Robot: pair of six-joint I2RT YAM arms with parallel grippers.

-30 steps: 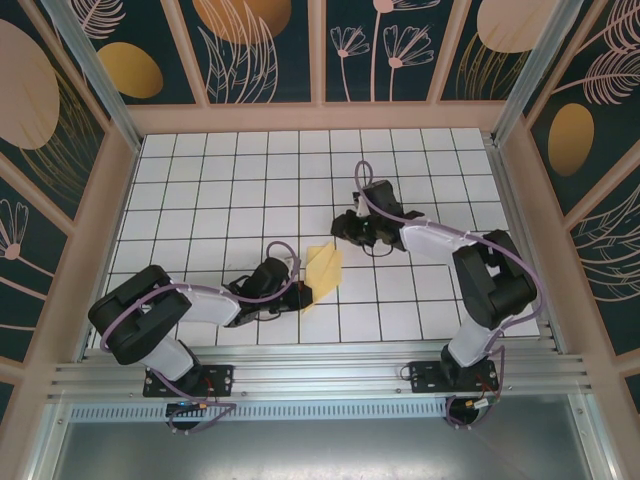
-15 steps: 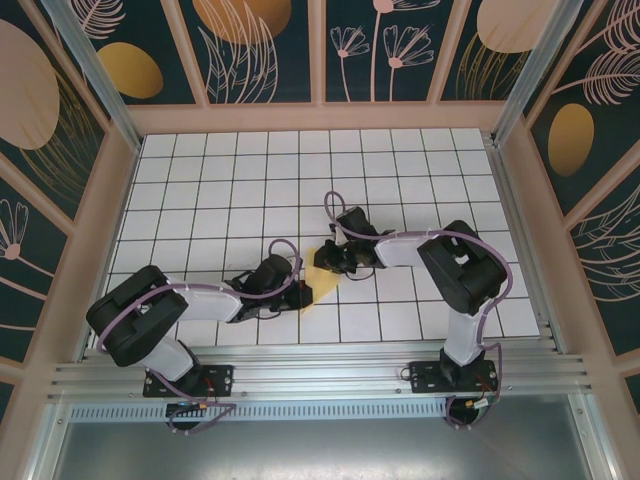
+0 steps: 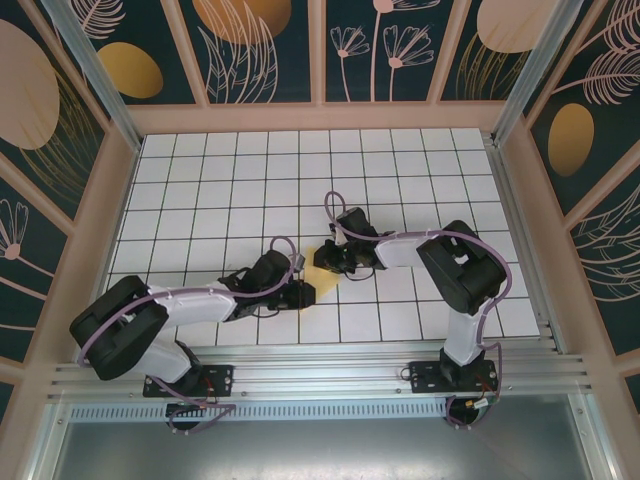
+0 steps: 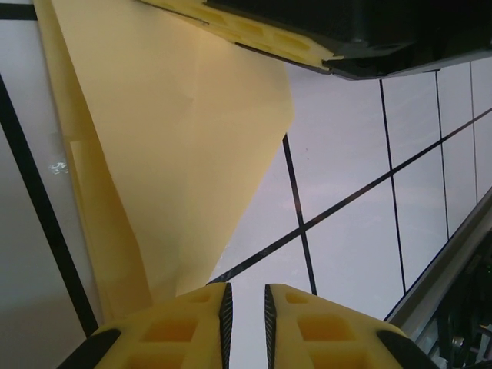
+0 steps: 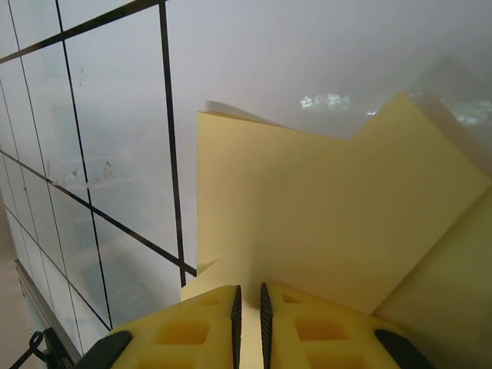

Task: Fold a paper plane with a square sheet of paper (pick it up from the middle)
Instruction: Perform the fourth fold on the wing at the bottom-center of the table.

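Paper: one folded square sheet of paper (image 3: 325, 283) lies front-middle on the table (image 3: 400, 320). Two grippers flank it: left gripper (image 3: 300, 292) a slit apart, holding nothing; right gripper (image 3: 325, 258) nearly closed over it, grasp unclear. Bare tiles (image 3: 250, 170) beyond.

White grid-tiled table (image 3: 200, 200) w/ folded yellow paper (image 3: 324, 284) lying mid-front.

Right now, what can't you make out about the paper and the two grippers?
Top view: left gripper and right gripper cover part of the paper; its folds too small to read.
Left wrist view: paper's near tip goes under the left fingers; its far edge is cut by the frame top.
Right wrist view: the right fingers hide the paper's near edge; whether the jaws pinch it, cannot tell.
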